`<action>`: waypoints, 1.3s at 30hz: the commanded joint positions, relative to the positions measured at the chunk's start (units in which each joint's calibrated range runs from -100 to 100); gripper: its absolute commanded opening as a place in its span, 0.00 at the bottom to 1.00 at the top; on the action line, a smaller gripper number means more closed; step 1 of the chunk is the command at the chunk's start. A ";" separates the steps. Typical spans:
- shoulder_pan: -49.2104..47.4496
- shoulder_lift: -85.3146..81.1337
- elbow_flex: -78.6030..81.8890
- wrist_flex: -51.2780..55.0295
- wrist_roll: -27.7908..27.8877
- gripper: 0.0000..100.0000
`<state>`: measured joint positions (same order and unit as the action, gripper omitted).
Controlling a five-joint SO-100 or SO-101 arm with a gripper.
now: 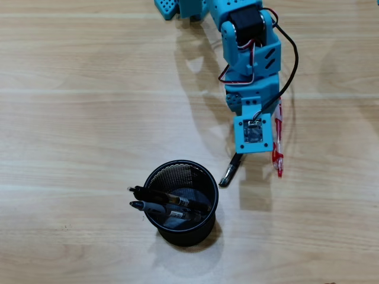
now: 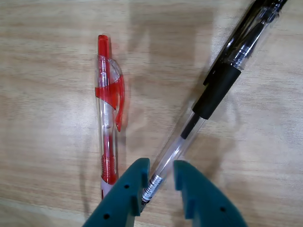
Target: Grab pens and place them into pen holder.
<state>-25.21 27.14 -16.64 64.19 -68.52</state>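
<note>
Halfway by my read: pen holder [image 1: 181, 204] near the table's [image 1: 71, 118] front edge in the overhead view has two dark pens [image 1: 169, 202] in it; red pen [image 2: 108, 118] and clear pen [image 2: 208, 99] lie on the wood; gripper [image 2: 159, 171] narrow, fingers straddling the clear barrel, grip unconfirmed

Wrist view: gripper [image 2: 158, 178] at bottom centre, teal fingers [image 2: 125, 198] slightly apart, straddling the low end of a clear pen [image 2: 208, 94]. Pen runs diagonally to upper right, black sleeve mid-barrel. Red pen [image 2: 108, 120] lies left of it, near vertical, on the wood table [image 2: 42, 94].
</note>
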 commanded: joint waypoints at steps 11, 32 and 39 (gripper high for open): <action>2.47 2.30 -3.41 -0.61 -1.15 0.15; 1.84 8.35 -2.51 -5.25 -1.36 0.15; 1.66 10.20 -2.51 -4.39 -1.36 0.07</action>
<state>-23.05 36.90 -18.15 59.34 -69.51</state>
